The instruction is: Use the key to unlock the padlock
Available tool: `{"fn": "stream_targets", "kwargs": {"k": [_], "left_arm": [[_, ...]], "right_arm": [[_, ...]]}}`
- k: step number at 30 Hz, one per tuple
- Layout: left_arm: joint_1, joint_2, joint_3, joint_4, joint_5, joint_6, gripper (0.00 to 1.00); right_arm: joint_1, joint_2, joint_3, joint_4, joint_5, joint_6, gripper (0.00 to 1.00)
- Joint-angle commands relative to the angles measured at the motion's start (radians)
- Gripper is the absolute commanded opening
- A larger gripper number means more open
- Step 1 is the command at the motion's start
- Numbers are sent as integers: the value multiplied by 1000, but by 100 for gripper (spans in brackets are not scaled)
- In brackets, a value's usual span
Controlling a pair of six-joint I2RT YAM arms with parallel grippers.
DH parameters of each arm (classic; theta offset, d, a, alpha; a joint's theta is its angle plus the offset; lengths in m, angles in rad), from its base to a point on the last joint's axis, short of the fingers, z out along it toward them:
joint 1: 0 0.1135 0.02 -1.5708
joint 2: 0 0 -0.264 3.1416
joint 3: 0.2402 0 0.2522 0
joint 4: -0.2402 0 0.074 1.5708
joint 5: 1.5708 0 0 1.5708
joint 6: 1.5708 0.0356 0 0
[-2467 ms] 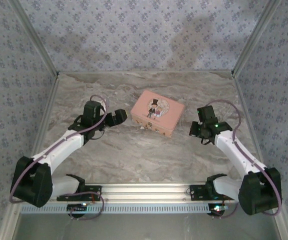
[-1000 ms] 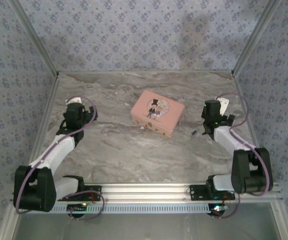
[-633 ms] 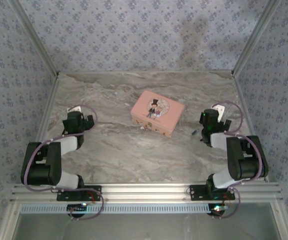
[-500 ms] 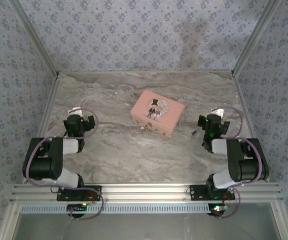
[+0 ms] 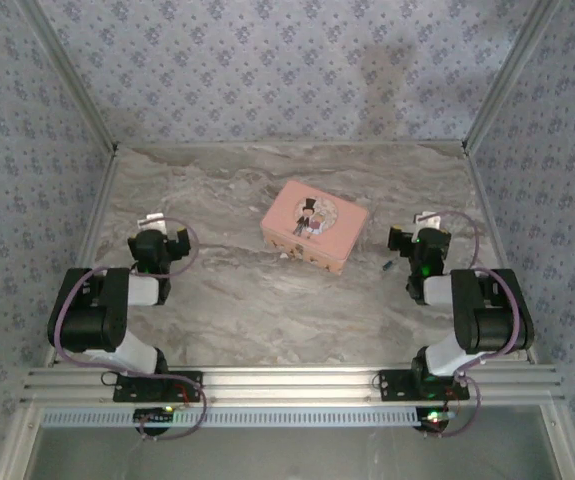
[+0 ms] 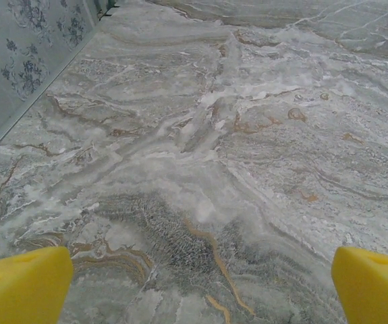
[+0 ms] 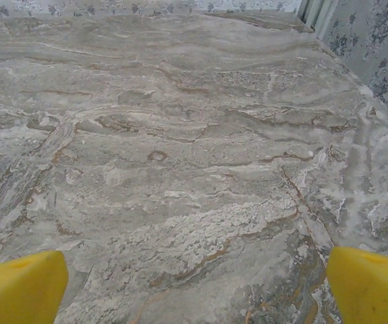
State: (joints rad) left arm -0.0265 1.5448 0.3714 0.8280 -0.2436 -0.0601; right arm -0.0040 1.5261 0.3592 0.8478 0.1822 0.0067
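Padlock point(image 5: 387, 265) is, as best I can judge at this size, the tiny bluish-dark speck lying on the table point(image 5: 227, 300) toward its right edge.

At my right gripper point(image 7: 194, 287) the jaws stand wide. Its yellow fingertips point(image 7: 18, 287) sit at the two lower corners of the wrist view, with only bare marble between them. Beyond them the table runs to its far right corner, where the right wall point(image 7: 376, 34) meets it.

At my left gripper point(image 6: 200, 283) the jaws are equally wide and hold nothing. Marble lies ahead, and the left wall point(image 6: 18, 40) follows the table's left edge.

Seen from above, both arms are folded low, one near each side edge. The speck lies free on the marble just left of the right gripper, apart from it and from the pink tin point(image 5: 314, 226). The tin lies lid up, turned at an angle, slightly right of the table's middle. The speck rests between the tin's near right corner and the right gripper.
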Motion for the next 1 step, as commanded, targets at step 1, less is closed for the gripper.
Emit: {"fn": "stream_targets", "kwargs": {"k": [1], "left_arm": [[-3,-11,17,37,-15,10,98]], "right_arm": [[-4,0,16,3,-24,-10,100]]}}
